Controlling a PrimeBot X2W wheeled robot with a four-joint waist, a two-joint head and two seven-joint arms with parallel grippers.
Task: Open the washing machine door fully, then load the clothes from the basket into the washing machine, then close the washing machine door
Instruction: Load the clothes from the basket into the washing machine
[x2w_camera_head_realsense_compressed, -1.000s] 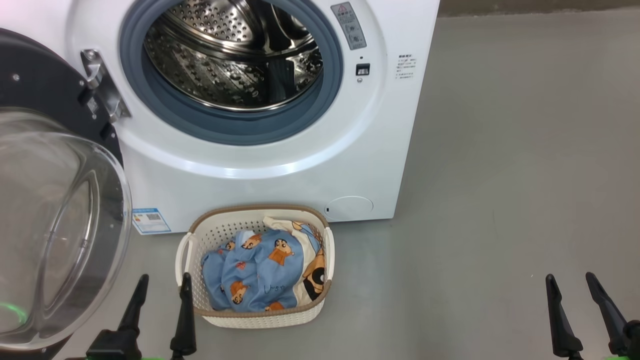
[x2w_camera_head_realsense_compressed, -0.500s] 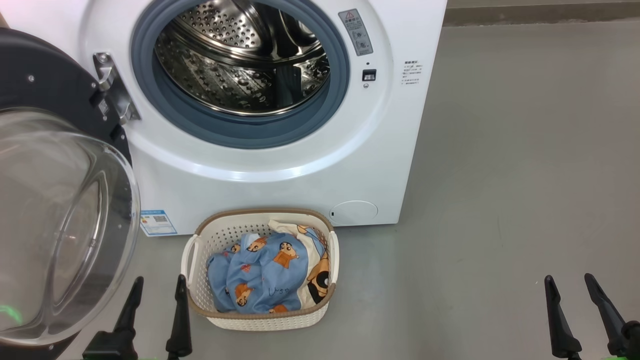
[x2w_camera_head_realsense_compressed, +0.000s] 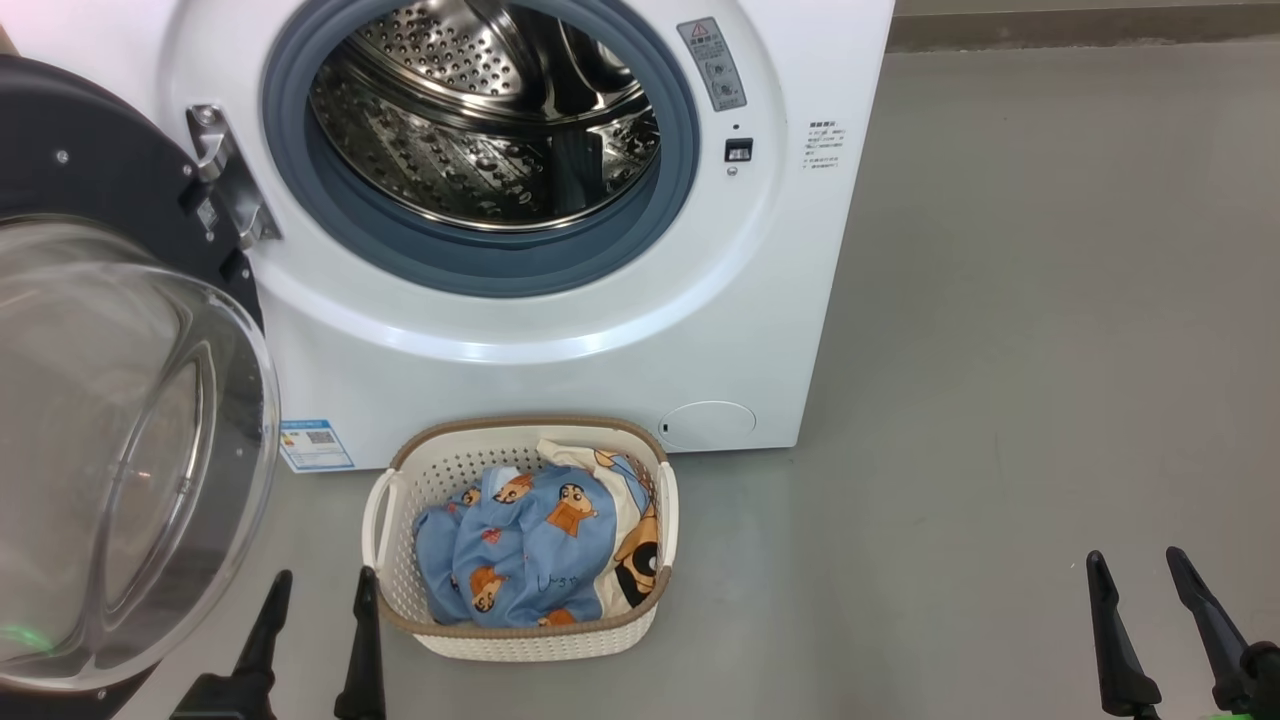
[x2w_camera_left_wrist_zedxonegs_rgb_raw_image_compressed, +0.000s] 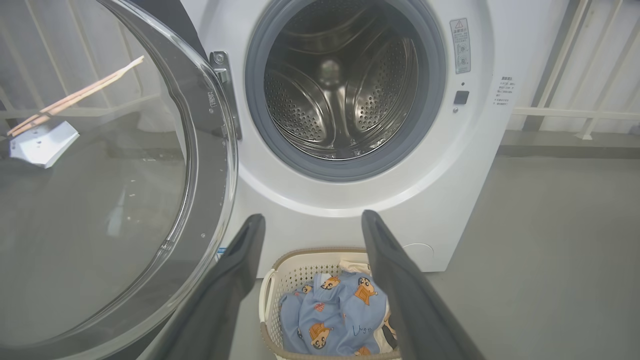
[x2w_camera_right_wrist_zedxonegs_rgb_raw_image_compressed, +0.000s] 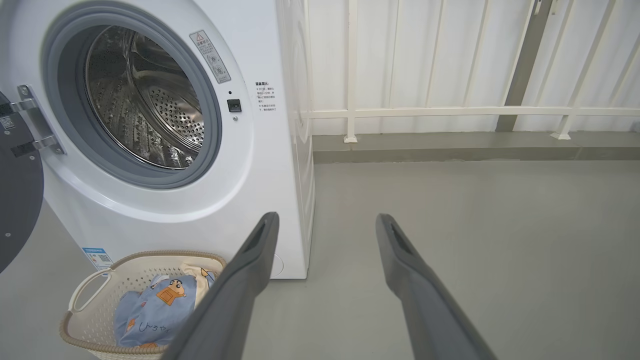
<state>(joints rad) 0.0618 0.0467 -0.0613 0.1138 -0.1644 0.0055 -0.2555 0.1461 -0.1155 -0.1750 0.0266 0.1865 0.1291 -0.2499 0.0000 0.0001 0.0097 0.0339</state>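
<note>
The white washing machine (x2w_camera_head_realsense_compressed: 560, 330) (x2w_camera_left_wrist_zedxonegs_rgb_raw_image_compressed: 450, 165) (x2w_camera_right_wrist_zedxonegs_rgb_raw_image_compressed: 250, 175) shows a bare steel drum behind its blue-grey seal. Its door (x2w_camera_head_realsense_compressed: 110, 440) (x2w_camera_left_wrist_zedxonegs_rgb_raw_image_compressed: 100, 190) hangs swung out to the left, glass bowl facing me. On the floor in front sits the cream basket (x2w_camera_head_realsense_compressed: 520, 640) (x2w_camera_left_wrist_zedxonegs_rgb_raw_image_compressed: 280, 280) (x2w_camera_right_wrist_zedxonegs_rgb_raw_image_compressed: 85, 300), and inside it lie the light-blue cartoon-print clothes (x2w_camera_head_realsense_compressed: 530, 545) (x2w_camera_left_wrist_zedxonegs_rgb_raw_image_compressed: 335, 315) (x2w_camera_right_wrist_zedxonegs_rgb_raw_image_compressed: 150, 310). My left gripper (x2w_camera_head_realsense_compressed: 323, 580) (x2w_camera_left_wrist_zedxonegs_rgb_raw_image_compressed: 310, 220) hovers open just left of the basket, below the door. Far off to the right, over bare floor, my right gripper (x2w_camera_head_realsense_compressed: 1135, 560) (x2w_camera_right_wrist_zedxonegs_rgb_raw_image_compressed: 325, 220) is open too.
Grey floor (x2w_camera_head_realsense_compressed: 1050, 350) stretches to the right of the machine. A white railing (x2w_camera_right_wrist_zedxonegs_rgb_raw_image_compressed: 450, 112) and a low kerb run along the back wall. The door's glass bulges out close to my left arm.
The whole head view shifted slightly between the oldest frame and now. My left gripper has sunk a little lower in view. Door, basket and clothes stay put.
</note>
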